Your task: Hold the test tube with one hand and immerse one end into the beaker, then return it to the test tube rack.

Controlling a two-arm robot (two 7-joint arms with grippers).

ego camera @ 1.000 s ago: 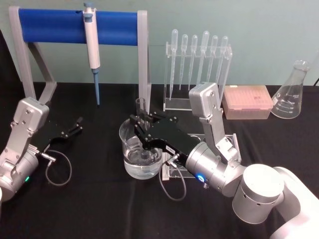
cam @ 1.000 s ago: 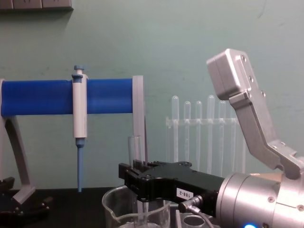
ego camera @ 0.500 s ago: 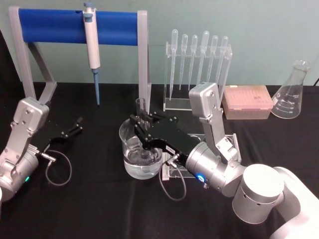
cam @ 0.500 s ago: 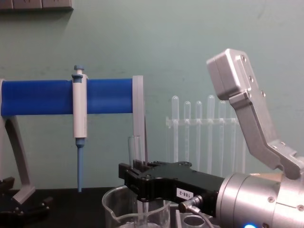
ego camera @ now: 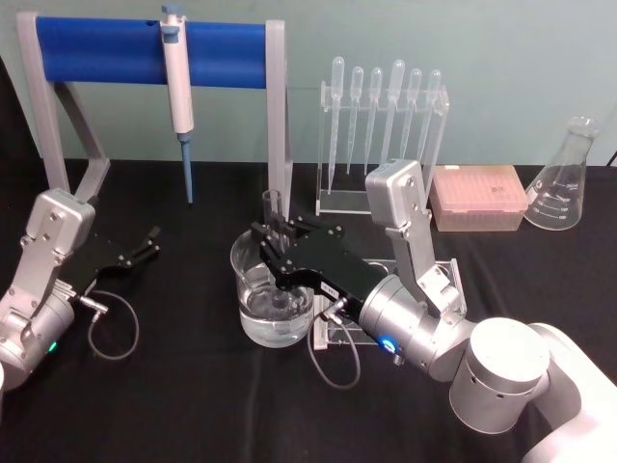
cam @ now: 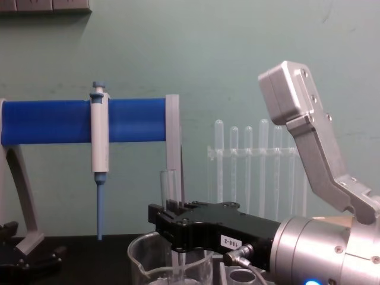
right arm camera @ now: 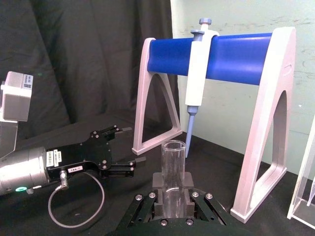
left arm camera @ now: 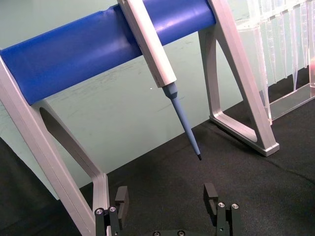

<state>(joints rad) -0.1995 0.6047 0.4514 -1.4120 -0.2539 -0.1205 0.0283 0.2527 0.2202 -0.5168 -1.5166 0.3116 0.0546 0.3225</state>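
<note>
Right hand [ego camera: 277,249] pinching upright test tube [ego camera: 273,207] over beaker [ego camera: 253,313], tube's open rim facing right wrist view, left hand [ego camera: 149,241] spread, parked on table [ego camera: 174,405].

test tube [right arm camera: 173,178]: showing clear, colourless glass
beaker [ego camera: 253,258]: showing clear glass, holding clear liquid
right gripper [ego camera: 275,241]: showing black, bearing a small white label with dark print
left gripper [ego camera: 141,247]: showing black
arms [ego camera: 410,241]: showing silver and grey metal
stand bar [ego camera: 106,50]: showing bright blue, resting on pale grey legs
pipettor [ego camera: 176,87]: showing white body, blue cap and blue tip
tabletop [ego camera: 193,405]: wearing plain black cloth
tip box [ego camera: 479,198]: showing pinkish orange
wall [cam: 237,53]: showing pale green
</note>
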